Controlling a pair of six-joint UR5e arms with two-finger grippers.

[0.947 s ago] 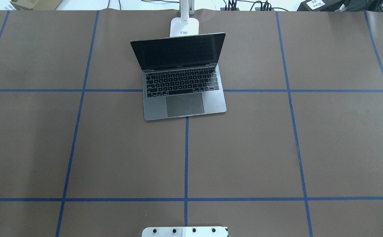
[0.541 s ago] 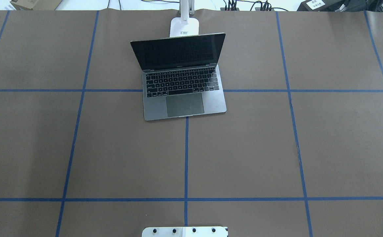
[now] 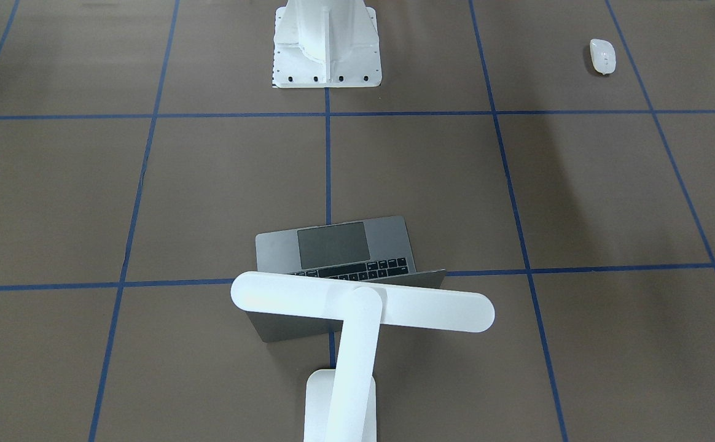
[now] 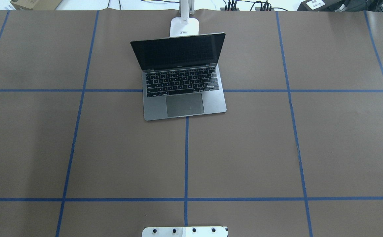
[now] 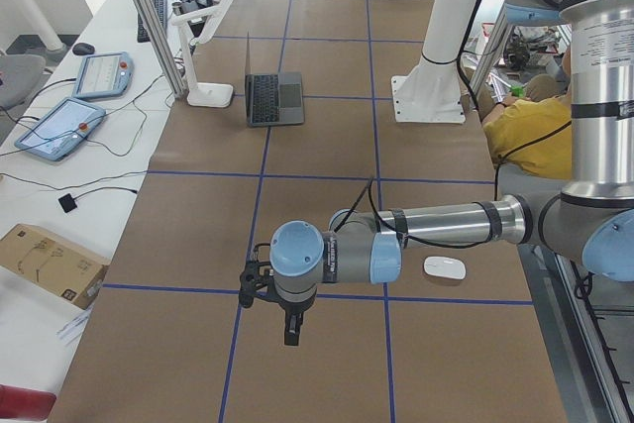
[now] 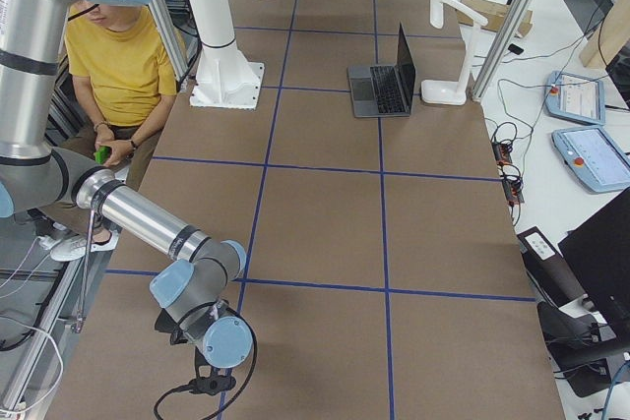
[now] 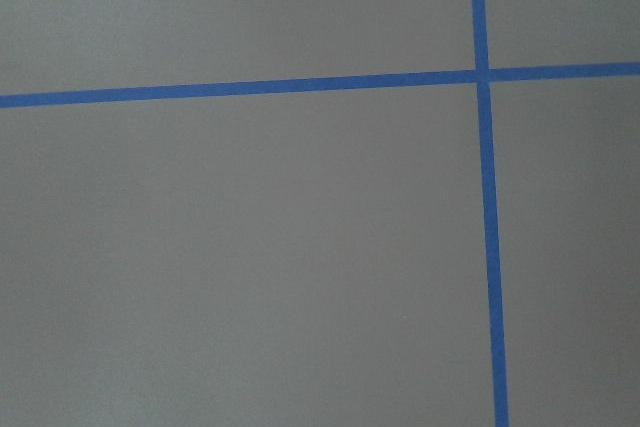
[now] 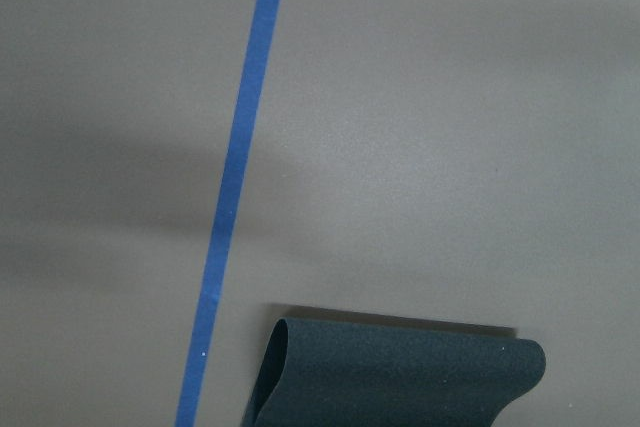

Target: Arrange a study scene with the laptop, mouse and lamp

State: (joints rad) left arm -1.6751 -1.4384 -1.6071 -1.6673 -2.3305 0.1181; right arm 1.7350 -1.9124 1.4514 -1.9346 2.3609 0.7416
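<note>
1. Progress. I am judging two of the three items as placed.
- The surface [image 4: 244, 148] is carrying the whole scene on its taped grid.
- The lamp [image 3: 431, 310] is standing at the far edge, just behind the laptop [image 4: 185, 105]. Its bar head is reaching across above the lid.
- The laptop is sitting open on the centre line, with its keyboard facing the robot.
- The mouse [image 3: 602, 55] is lying well apart from the laptop, near the robot's edge on its left side. I am treating bringing it beside the laptop as the step left.
- The left pincer [image 5: 288, 329] is hovering over bare surface, near the mouse. The right pincer [image 6: 212, 383] is hanging low at the opposite end. Both are showing only in the side views, so I cannot tell whether either one is spread or closed.

2. Writing.
- A small label is showing on the lamp base in the overhead view, but it is too small to read.
- The strip of text under the laptop screen and the key legends are not resolving either.
- I am finding no readable brand.
</note>
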